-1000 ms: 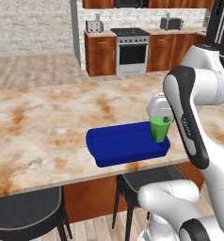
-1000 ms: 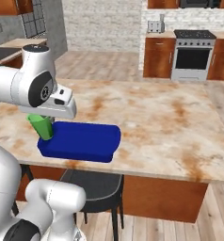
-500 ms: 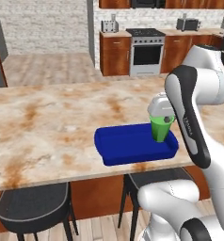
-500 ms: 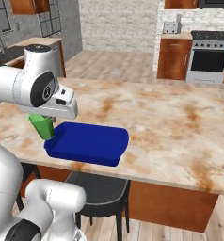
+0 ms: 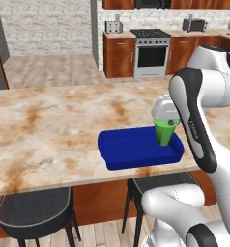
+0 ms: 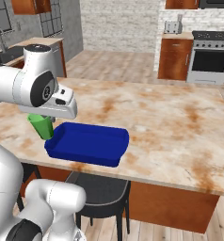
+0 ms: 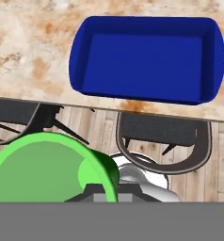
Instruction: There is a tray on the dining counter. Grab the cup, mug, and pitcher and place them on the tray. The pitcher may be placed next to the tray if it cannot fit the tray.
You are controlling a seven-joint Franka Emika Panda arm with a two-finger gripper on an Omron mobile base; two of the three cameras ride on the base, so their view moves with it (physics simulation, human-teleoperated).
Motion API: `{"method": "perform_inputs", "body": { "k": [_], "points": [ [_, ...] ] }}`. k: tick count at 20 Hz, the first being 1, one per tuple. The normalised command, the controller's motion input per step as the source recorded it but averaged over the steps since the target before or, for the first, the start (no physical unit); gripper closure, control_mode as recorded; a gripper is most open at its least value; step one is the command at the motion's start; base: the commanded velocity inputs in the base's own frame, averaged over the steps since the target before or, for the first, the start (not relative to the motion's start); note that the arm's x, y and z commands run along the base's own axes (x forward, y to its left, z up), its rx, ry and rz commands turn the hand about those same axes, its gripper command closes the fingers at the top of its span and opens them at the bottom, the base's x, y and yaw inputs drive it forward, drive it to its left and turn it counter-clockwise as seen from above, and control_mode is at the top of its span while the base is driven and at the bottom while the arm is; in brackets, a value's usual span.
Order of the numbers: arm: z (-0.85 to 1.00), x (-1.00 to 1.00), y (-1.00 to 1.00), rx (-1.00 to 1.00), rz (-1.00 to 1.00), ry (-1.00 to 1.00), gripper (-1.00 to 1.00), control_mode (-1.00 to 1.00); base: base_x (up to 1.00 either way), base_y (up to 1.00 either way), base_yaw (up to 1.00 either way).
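My gripper (image 5: 165, 120) is shut on the rim of the bright green cup (image 5: 164, 134), holding it upright in the air short of the blue tray (image 5: 138, 147), on my side of it. From the right base view the cup (image 6: 42, 126) hangs just off the tray's (image 6: 88, 143) left end, under the white hand. The hand view has the cup's (image 7: 41, 172) open mouth close at the lower left and the tray (image 7: 147, 59) beyond it, with nothing in it. The tray lies near the front edge of the dining counter (image 5: 54, 125). The mug and the pitcher are out of view.
Dark stools (image 5: 35, 212) (image 5: 160, 183) stand under the counter's front edge, one right below the tray (image 7: 163, 132). Far behind are wooden cabinets and a steel stove (image 5: 150, 48). Bare marble top stretches left of the tray and beyond it (image 6: 175, 117).
The whole picture has shifted in both base views, so the base has driven. The cup stays in the shut gripper, still short of the tray.
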Motion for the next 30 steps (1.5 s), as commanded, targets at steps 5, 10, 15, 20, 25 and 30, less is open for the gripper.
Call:
{"method": "perform_inputs", "body": {
  "k": [5, 10, 15, 20, 25, 30],
  "points": [
    [0.00, 0.00, 0.00, 0.00, 0.00, 0.00, 1.00, 1.00, 0.62, 0.01, -0.01],
    [0.00, 0.24, 0.04, 0.00, 0.00, 0.00, 1.00, -1.00, 0.27, 0.00, 0.00],
    [-0.10, 0.83, 0.51, 0.00, 0.00, 0.00, 1.00, -1.00, 0.00, 0.00, 0.00],
    [-0.26, 0.88, 0.61, 0.00, 0.00, 0.00, 1.00, -1.00, 0.00, 0.00, 0.00],
    [-0.31, 0.80, 0.12, 0.01, 0.00, 0.00, 1.00, -1.00, 0.00, 0.00, 0.00],
    [-0.34, 0.75, 0.00, 0.07, 0.00, 0.00, 1.00, -1.00, 0.00, 0.00, 0.00]
  ]
}}
